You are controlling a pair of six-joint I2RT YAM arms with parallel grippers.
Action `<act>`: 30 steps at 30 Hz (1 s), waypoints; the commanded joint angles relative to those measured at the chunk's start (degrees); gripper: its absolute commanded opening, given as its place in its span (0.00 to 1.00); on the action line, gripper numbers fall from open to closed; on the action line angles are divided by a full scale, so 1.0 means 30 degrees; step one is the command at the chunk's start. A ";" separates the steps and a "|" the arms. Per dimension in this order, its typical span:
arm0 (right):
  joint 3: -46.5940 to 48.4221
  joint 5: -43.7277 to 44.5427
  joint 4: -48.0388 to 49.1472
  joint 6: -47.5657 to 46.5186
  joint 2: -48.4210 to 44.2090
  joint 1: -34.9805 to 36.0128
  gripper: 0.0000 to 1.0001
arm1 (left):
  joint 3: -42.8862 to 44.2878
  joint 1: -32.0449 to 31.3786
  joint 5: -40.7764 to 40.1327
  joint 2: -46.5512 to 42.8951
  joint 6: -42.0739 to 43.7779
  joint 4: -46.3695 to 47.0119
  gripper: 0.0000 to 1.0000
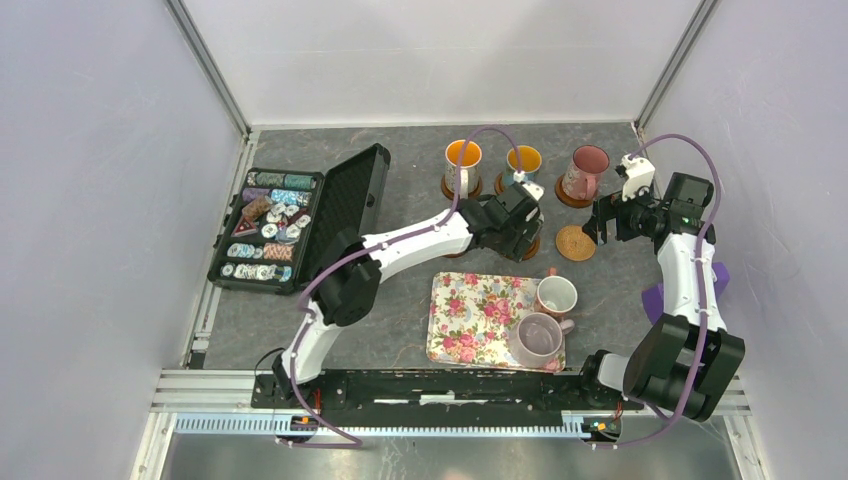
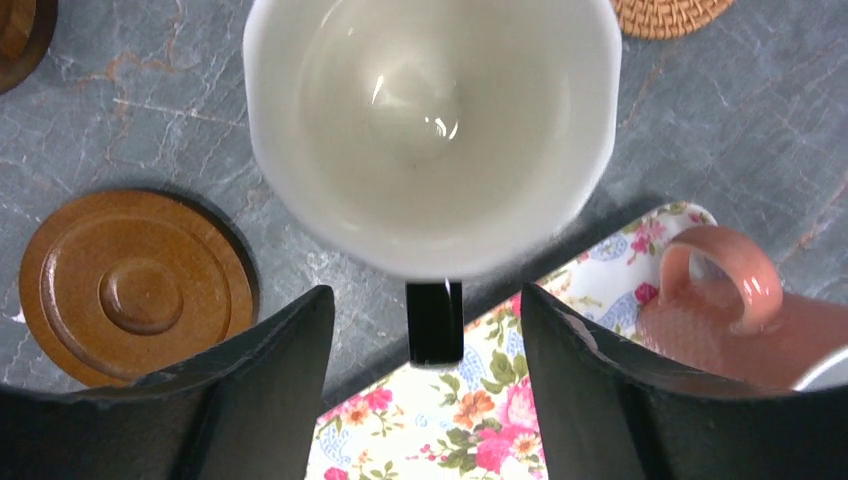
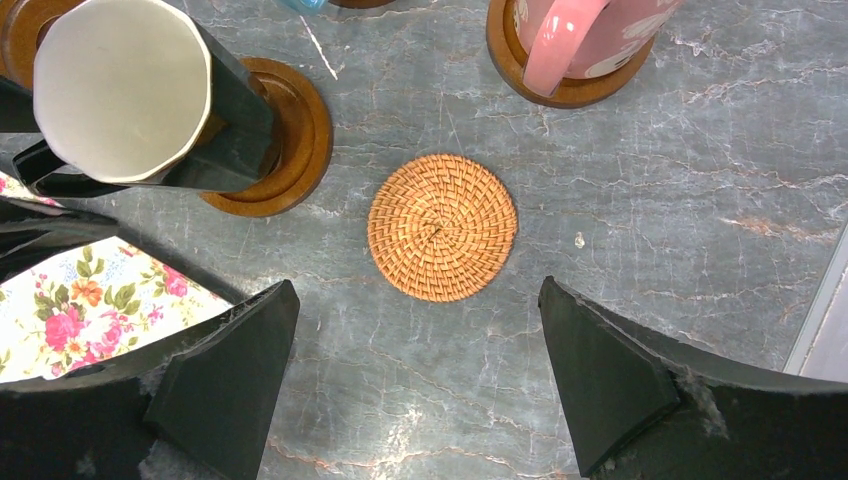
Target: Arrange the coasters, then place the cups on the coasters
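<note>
The black cup with cream lining (image 2: 430,130) stands upright on a dark brown coaster (image 3: 290,140). My left gripper (image 2: 425,300) is open, its jaws on either side of the cup's black handle (image 2: 435,322) without touching it. An empty brown coaster (image 2: 135,287) lies to the left. My right gripper (image 3: 418,290) hangs open and empty just short of the tan woven coaster (image 3: 442,227). At the back, a white patterned cup (image 1: 462,165), a blue cup (image 1: 523,160) and a pink cup (image 1: 585,172) each sit on a brown coaster. A lilac cup (image 1: 537,338) and a white-pink cup (image 1: 556,296) are at the floral tray.
The floral tray (image 1: 470,320) lies near the front, just below the left gripper (image 1: 520,225). An open black case of poker chips (image 1: 270,228) stands at the left. White walls close in the table on three sides. The right gripper (image 1: 602,224) is near the right wall.
</note>
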 commanded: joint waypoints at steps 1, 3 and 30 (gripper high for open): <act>0.0477 -0.0346 -0.0095 -0.0328 0.0038 -0.0111 0.98 | -0.2551 -0.0122 0.0990 -0.3422 0.0938 0.3384 0.80; 0.0392 -0.0425 -0.0067 -0.0302 0.0037 -0.0109 0.98 | -0.3446 -0.0128 0.1381 -0.4284 0.1595 0.4151 0.89; 0.0423 -0.0793 0.0059 0.0170 0.0276 -0.0109 0.98 | -0.6455 0.0956 -0.1783 -0.4725 0.2850 0.5123 0.53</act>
